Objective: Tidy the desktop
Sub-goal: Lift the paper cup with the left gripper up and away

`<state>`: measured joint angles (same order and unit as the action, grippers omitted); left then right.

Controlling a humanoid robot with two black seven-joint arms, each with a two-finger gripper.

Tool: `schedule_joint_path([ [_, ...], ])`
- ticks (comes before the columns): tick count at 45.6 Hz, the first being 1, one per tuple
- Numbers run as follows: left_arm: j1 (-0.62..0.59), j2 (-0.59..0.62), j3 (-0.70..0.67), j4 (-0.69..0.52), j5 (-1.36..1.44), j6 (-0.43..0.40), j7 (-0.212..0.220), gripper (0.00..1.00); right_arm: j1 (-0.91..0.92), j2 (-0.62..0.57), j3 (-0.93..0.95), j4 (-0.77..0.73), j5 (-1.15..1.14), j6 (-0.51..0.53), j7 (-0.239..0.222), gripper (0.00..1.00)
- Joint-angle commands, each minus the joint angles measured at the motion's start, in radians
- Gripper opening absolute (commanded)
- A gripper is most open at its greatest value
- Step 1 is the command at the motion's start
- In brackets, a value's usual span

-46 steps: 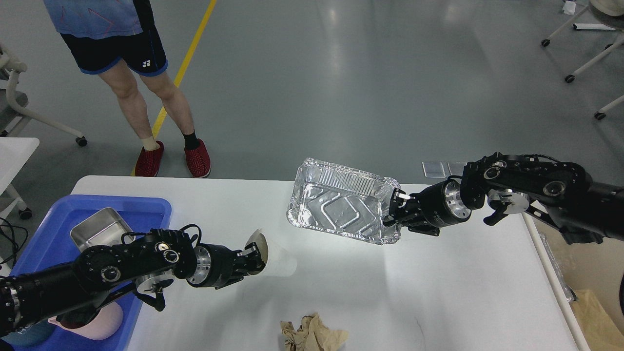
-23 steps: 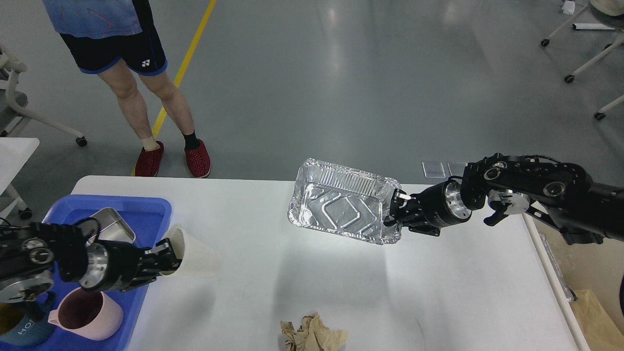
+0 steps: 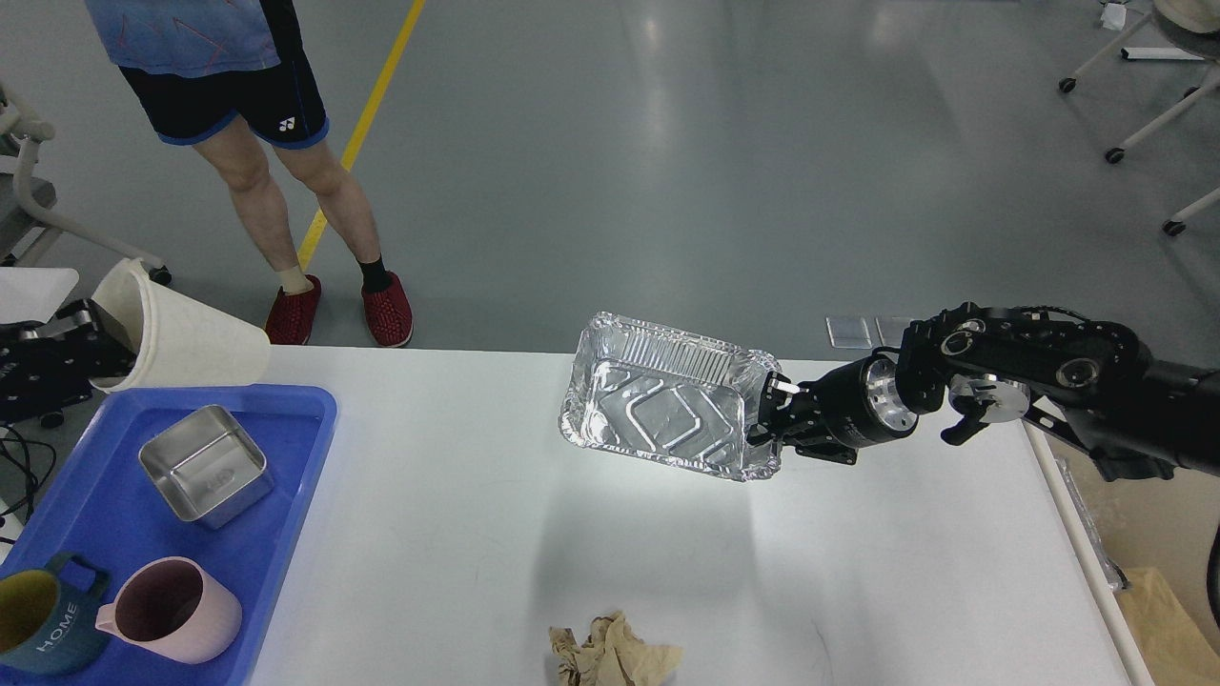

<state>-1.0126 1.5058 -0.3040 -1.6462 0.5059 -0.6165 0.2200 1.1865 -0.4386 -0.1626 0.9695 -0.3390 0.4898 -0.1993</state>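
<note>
Silver foil is what the right end effector (image 3: 774,419) has pinched: in the head view, the only one, it grips the right short rim of an aluminium tray (image 3: 667,410), held tilted above the white bench (image 3: 457,514) with its shadow below and its long axis running left from the grip. The left end effector (image 3: 100,348) sits at the far left edge beyond the bench, closed on the rim of a cream paper cup (image 3: 186,338) held tilted above the back edge of the blue tray (image 3: 276,534), which holds a steel box (image 3: 205,464) and two mugs. The remaining loose piece, a crumpled brown paper (image 3: 610,653), lies at the near edge below the foil tray, nearer the right arm, I judge
</note>
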Motion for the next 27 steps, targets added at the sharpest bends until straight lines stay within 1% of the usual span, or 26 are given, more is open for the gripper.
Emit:
schedule_joint_path([
  [1,-0.003,0.04,-0.021,0.0,-0.007,-0.037,-0.002,0.0,-0.001,0.001,0.0,0.0,0.0,0.0,0.0,0.0],
  [8,-0.014,0.037,-0.049,0.0,-0.007,-0.046,0.001,0.0,-0.001,0.001,0.0,0.001,0.0,0.0,0.0,0.0],
  [13,-0.063,-0.007,-0.06,0.0,-0.007,-0.032,0.009,0.0,-0.001,0.001,0.0,0.001,0.0,0.0,0.0,0.0],
  [19,-0.115,-0.139,-0.057,0.005,-0.006,-0.028,0.012,0.0,-0.001,0.003,0.0,0.001,0.0,0.0,0.0,0.0],
  [27,-0.107,-0.367,-0.049,0.054,0.013,0.023,0.05,0.01,-0.002,0.006,0.0,0.001,0.0,-0.01,0.0,0.0],
])
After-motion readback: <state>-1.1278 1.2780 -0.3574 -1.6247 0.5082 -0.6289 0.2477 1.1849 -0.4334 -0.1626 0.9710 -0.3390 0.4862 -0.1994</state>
